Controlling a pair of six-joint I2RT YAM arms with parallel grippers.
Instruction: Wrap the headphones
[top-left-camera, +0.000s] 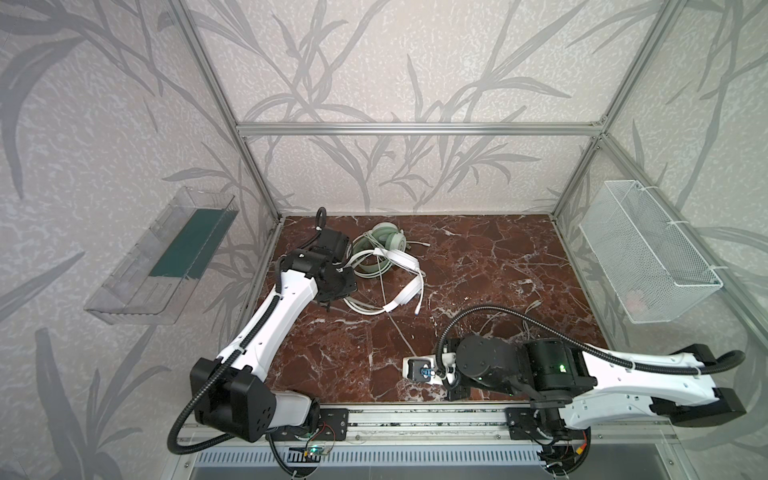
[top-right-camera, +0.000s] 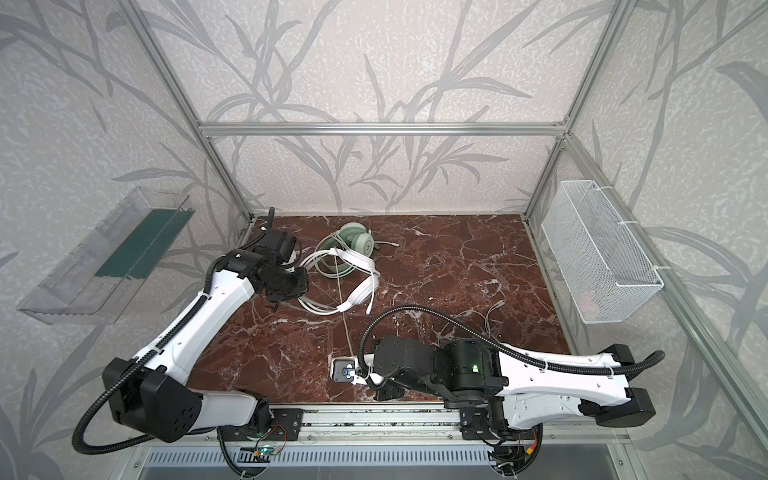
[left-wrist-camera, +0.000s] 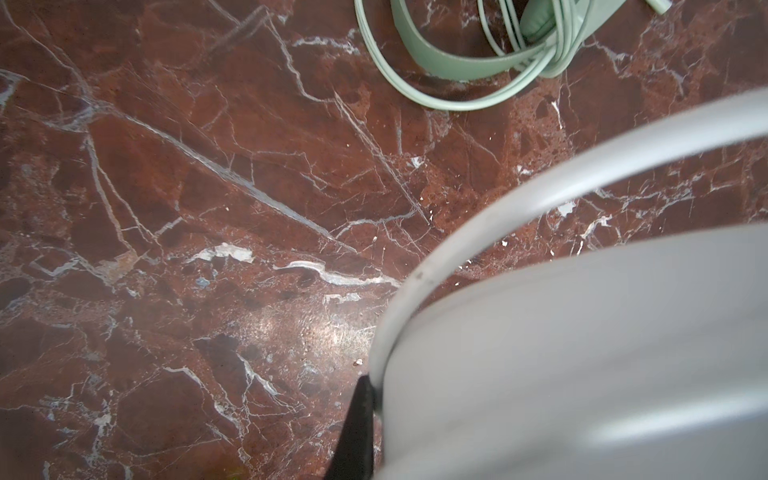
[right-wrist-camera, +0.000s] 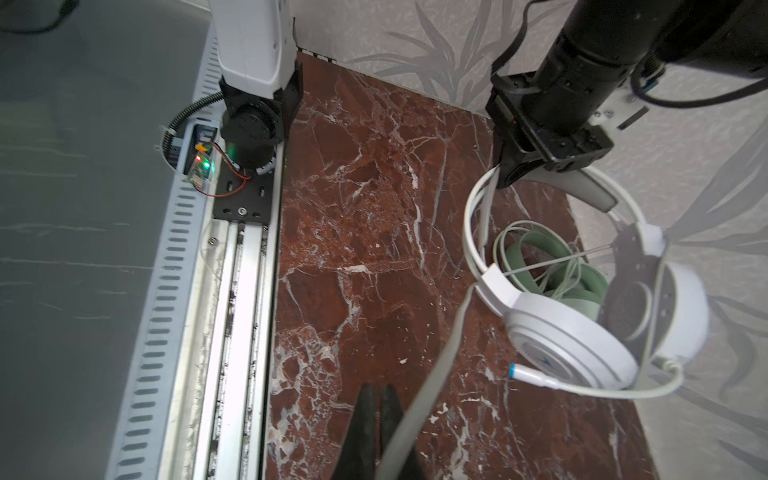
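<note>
Jaws clenched, left gripper (right-wrist-camera: 513, 172) grips the white headset (right-wrist-camera: 569, 336), right gripper (right-wrist-camera: 377, 399) maybe its cable (right-wrist-camera: 440, 357); pulling could snag the mint-green headset (top-left-camera: 390, 240).

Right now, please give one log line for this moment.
left jaws: shut on band of white headset | right jaws: shut, its cable beside them, grip unclear | green headset: on table | wrapping: unfinished

Robot lab test cell: aluminium frame (top-left-camera: 415, 129), leaf-wallpapered panels (top-left-camera: 415, 62), marble-look tabletop (top-left-camera: 498, 270), wall-hung mesh basket (top-left-camera: 648, 257)

top views: high front, whole table (top-left-camera: 478, 266) | wrist views: close above it
</note>
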